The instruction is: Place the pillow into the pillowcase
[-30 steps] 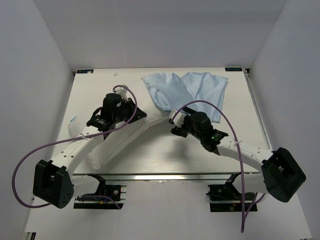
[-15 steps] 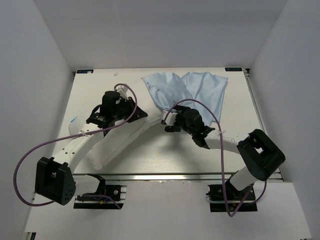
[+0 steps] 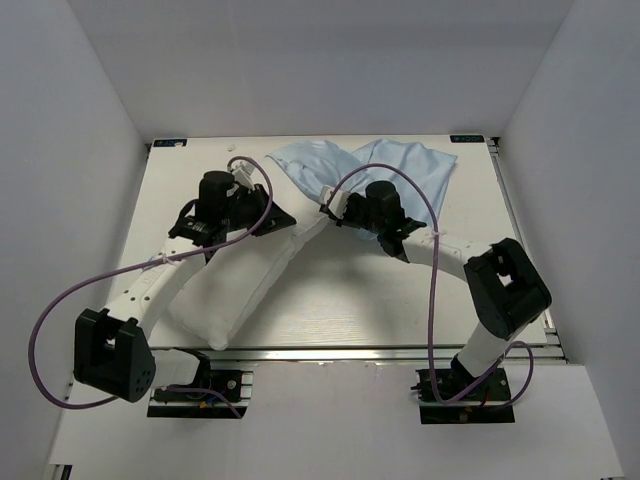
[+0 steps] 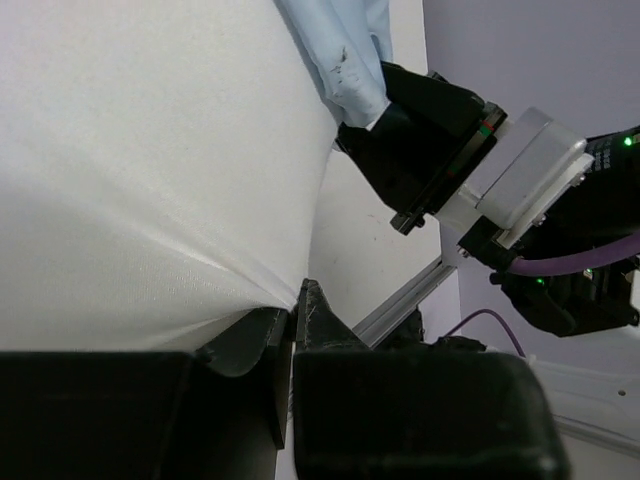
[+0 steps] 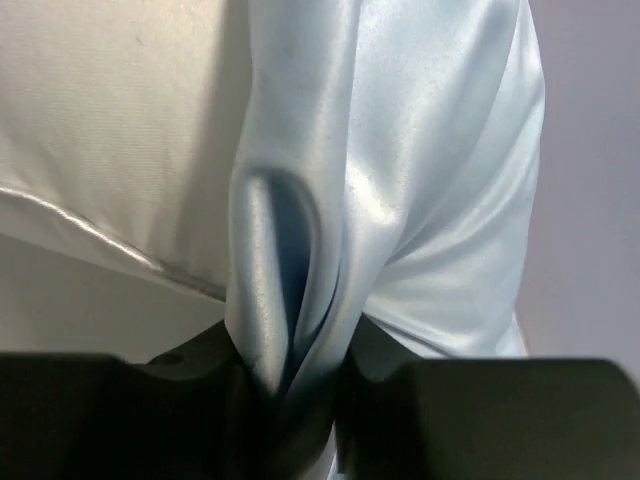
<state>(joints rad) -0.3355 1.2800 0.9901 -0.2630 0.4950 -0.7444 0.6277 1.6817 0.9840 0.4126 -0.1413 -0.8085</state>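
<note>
The white pillow (image 3: 245,280) lies slantwise from the near left of the table toward the middle. Its far end reaches the light blue pillowcase (image 3: 405,170), which is crumpled at the back. My left gripper (image 3: 275,217) is shut on a pinch of the pillow's fabric (image 4: 150,180) near that far end, and the cloth pulls taut into the jaws (image 4: 297,300). My right gripper (image 3: 330,208) is shut on a bunched fold of the pillowcase (image 5: 300,250) at its near edge, right beside the pillow (image 5: 110,120). The left wrist view shows the right gripper (image 4: 385,115) holding blue cloth (image 4: 345,60).
White walls close in the table (image 3: 330,310) on three sides. An aluminium rail (image 3: 340,350) runs along the near edge above both arm bases. Purple cables (image 3: 45,330) loop off each arm.
The right arm swung up and left to the pillowcase's near edge and its jaws went from open to shut on the fold. The left gripper carried the pillow's end slightly farther back.
</note>
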